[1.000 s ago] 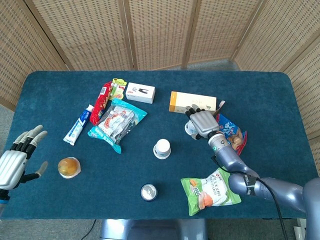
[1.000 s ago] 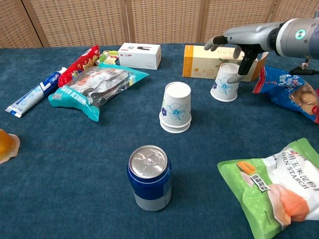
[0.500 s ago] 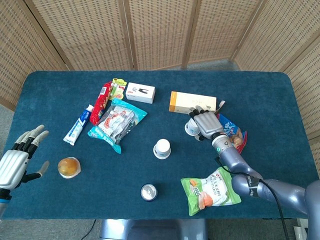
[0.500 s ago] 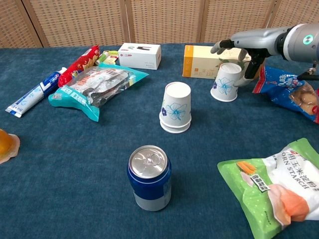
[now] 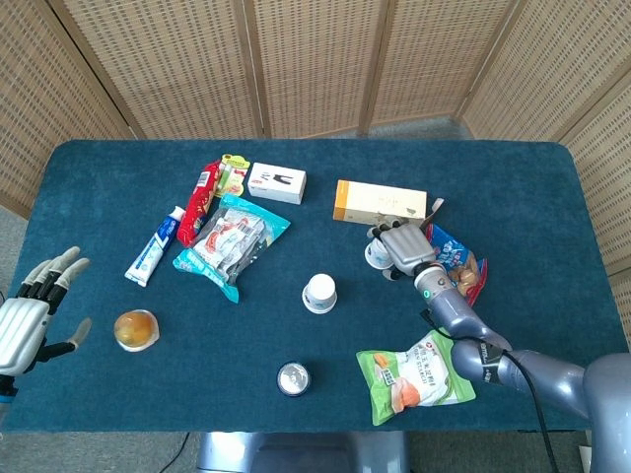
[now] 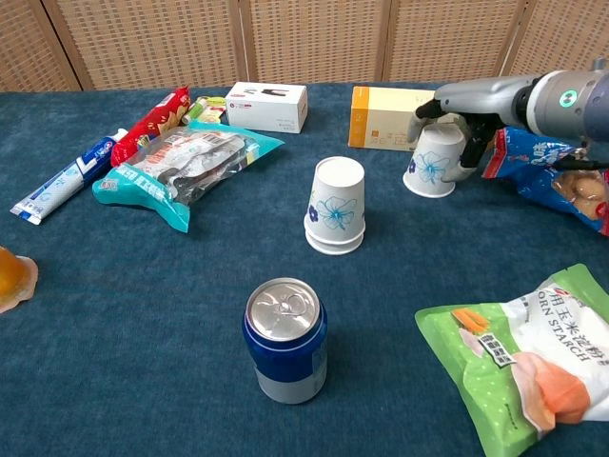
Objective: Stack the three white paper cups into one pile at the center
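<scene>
Two white paper cups with blue flowers stand nested upside down as one stack (image 5: 319, 293) (image 6: 337, 205) at the table's center. A third white cup (image 5: 375, 255) (image 6: 431, 164) stands upside down to the right, in front of a yellow box. My right hand (image 5: 402, 246) (image 6: 463, 103) wraps its fingers over this cup's top, with the thumb against its right side. The cup still rests on the cloth. My left hand (image 5: 30, 315) hovers at the far left edge, fingers spread and holding nothing; only the head view shows it.
A blue can (image 5: 293, 378) (image 6: 285, 338) stands in front of the stack. A green starch bag (image 6: 523, 357) lies front right, and a snack bag (image 6: 547, 171) sits just right of my right hand. The yellow box (image 6: 381, 114), a white box (image 6: 266, 105), packets and toothpaste line the back; an orange jelly cup (image 5: 135, 329) lies left.
My right hand has come down and curled its fingers around the right cup, where before they hovered spread above it. The left hand barely moved.
</scene>
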Robot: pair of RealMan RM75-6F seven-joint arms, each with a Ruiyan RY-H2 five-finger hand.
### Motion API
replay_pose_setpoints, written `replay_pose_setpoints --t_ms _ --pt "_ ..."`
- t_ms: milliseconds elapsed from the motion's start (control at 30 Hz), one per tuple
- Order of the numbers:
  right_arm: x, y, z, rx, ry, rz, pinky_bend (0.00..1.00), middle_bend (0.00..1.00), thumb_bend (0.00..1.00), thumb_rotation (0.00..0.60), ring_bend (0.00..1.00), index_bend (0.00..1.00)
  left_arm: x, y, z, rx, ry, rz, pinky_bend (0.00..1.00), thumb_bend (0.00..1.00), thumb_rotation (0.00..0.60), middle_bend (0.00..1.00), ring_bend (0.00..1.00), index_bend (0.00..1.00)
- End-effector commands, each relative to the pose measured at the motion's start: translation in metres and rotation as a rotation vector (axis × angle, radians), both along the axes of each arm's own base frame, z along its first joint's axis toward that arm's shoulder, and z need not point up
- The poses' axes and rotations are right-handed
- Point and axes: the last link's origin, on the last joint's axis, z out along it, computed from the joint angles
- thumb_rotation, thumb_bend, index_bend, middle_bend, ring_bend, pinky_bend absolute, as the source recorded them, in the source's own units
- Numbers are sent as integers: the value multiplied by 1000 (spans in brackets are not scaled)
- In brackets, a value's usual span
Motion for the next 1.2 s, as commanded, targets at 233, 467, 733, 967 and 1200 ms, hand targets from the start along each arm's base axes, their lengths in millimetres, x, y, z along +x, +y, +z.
replay_pose_setpoints --t_ms 233,467,733,967,1200 --pt "1 -3 -4 -4 -3 -5 584 368 280 600 197 331 -1 0 0 0 -2 0 74 457 600 0 0 0" --pt "0 -2 -1 -13 -2 -8 693 485 283 600 306 436 -2 2 -2 -5 -4 -1 75 458 600 0 0 0" --pt "4 4 7 -20 -3 -2 702 490 283 600 312 437 -2 3 -1 -6 -3 -3 76 458 600 0 0 0" --pt "24 12 23 -25 -8 25 702 484 283 600 312 434 0 5 -3 -9 -4 -14 75 457 600 0 0 0" --pt "47 24 38 -21 -13 43 702 482 284 600 313 431 2 8 -4 -14 -4 -26 75 458 600 0 0 0"
